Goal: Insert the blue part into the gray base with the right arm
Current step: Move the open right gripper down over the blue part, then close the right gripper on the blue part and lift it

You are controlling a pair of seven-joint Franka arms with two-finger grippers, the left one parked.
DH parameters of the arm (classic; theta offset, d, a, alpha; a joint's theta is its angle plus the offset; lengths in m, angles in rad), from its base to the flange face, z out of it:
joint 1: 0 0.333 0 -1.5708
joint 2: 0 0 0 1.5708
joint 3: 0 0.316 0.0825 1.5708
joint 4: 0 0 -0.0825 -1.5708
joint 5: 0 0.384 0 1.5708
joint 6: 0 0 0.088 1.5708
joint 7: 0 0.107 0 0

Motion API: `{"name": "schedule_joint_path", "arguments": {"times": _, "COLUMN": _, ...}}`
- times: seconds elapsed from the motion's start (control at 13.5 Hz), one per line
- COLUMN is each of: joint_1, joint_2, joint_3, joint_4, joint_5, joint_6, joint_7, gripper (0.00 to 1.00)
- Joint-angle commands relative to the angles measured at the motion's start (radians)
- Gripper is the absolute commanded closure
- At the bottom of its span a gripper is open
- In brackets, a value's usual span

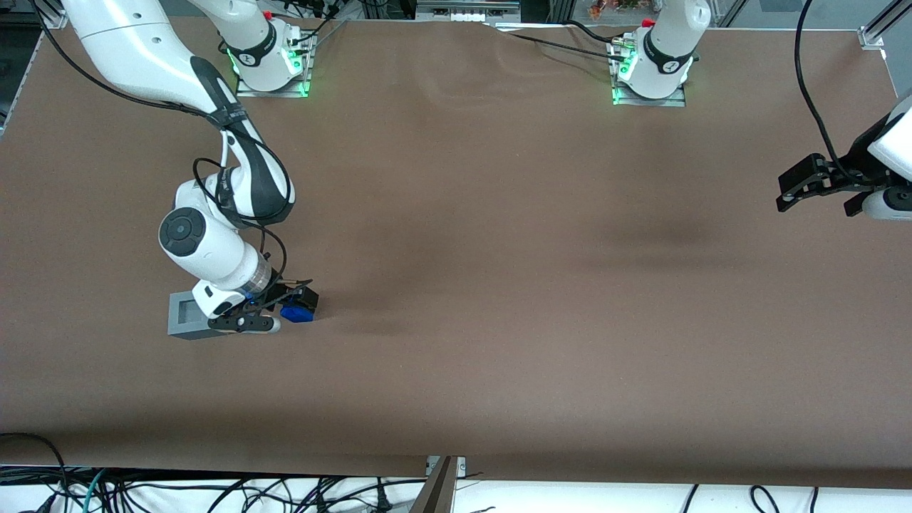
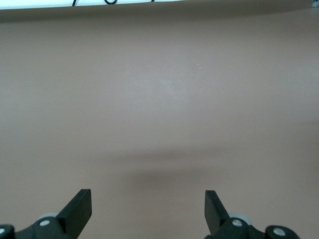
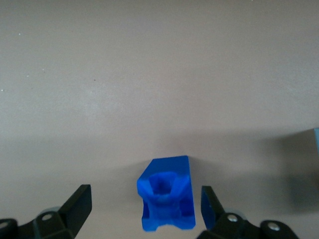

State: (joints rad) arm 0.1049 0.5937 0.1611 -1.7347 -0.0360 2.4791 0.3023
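Observation:
The blue part (image 1: pixel 297 313) lies on the brown table (image 1: pixel 499 285), toward the working arm's end. My right arm (image 1: pixel 214 249) reaches down over it, and its gripper (image 1: pixel 291 311) stands open around the part. In the right wrist view the blue part (image 3: pixel 167 194) sits between the two black fingers (image 3: pixel 79 204), closer to one than the other, with a gap showing on each side; the gripper (image 3: pixel 145 199) holds nothing. The gray base (image 1: pixel 187 315) rests on the table right beside the gripper's hand, its square recess facing up. It lies farther toward the working arm's end than the blue part.
Both arm bases (image 1: pixel 271 64) (image 1: pixel 652 71) stand at the table's back edge with green lights. The parked arm's black gripper (image 1: pixel 819 182) hangs over its end of the table. Cables (image 1: pixel 214 491) lie below the front edge.

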Motion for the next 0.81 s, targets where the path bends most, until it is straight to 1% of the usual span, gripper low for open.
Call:
{"name": "schedule_joint_path", "arguments": {"times": 0.0, "joint_1": -0.005, "joint_2": 0.031, "joint_3": 0.006, "joint_4": 0.000, "joint_5": -0.031, "joint_6": 0.041, "joint_7": 0.020, "gripper": 0.14}}
{"name": "schedule_joint_path", "arguments": {"times": 0.15, "joint_1": -0.005, "joint_2": 0.049, "joint_3": 0.006, "joint_4": -0.002, "joint_5": -0.030, "joint_6": 0.041, "joint_7": 0.027, "gripper": 0.30}}
{"name": "schedule_joint_path", "arguments": {"times": 0.22, "joint_1": -0.008, "joint_2": 0.051, "joint_3": 0.006, "joint_4": -0.002, "joint_5": -0.030, "joint_6": 0.040, "joint_7": 0.027, "gripper": 0.44}}
{"name": "schedule_joint_path", "arguments": {"times": 0.3, "joint_1": -0.008, "joint_2": 0.048, "joint_3": 0.005, "joint_4": -0.006, "joint_5": -0.030, "joint_6": 0.035, "joint_7": 0.026, "gripper": 0.53}}
{"name": "schedule_joint_path", "arguments": {"times": 0.44, "joint_1": -0.008, "joint_2": 0.037, "joint_3": 0.005, "joint_4": -0.008, "joint_5": -0.028, "joint_6": 0.027, "joint_7": 0.020, "gripper": 0.77}}
{"name": "schedule_joint_path", "arguments": {"times": 0.52, "joint_1": -0.010, "joint_2": 0.020, "joint_3": 0.005, "joint_4": -0.006, "joint_5": -0.028, "joint_6": -0.009, "joint_7": 0.017, "gripper": 0.85}}
{"name": "schedule_joint_path", "arguments": {"times": 0.66, "joint_1": -0.016, "joint_2": -0.058, "joint_3": 0.003, "joint_4": 0.003, "joint_5": -0.035, "joint_6": -0.134, "joint_7": -0.021, "gripper": 0.85}}
{"name": "schedule_joint_path", "arguments": {"times": 0.74, "joint_1": -0.025, "joint_2": -0.111, "joint_3": 0.003, "joint_4": 0.006, "joint_5": -0.042, "joint_6": -0.205, "joint_7": -0.093, "gripper": 0.85}}
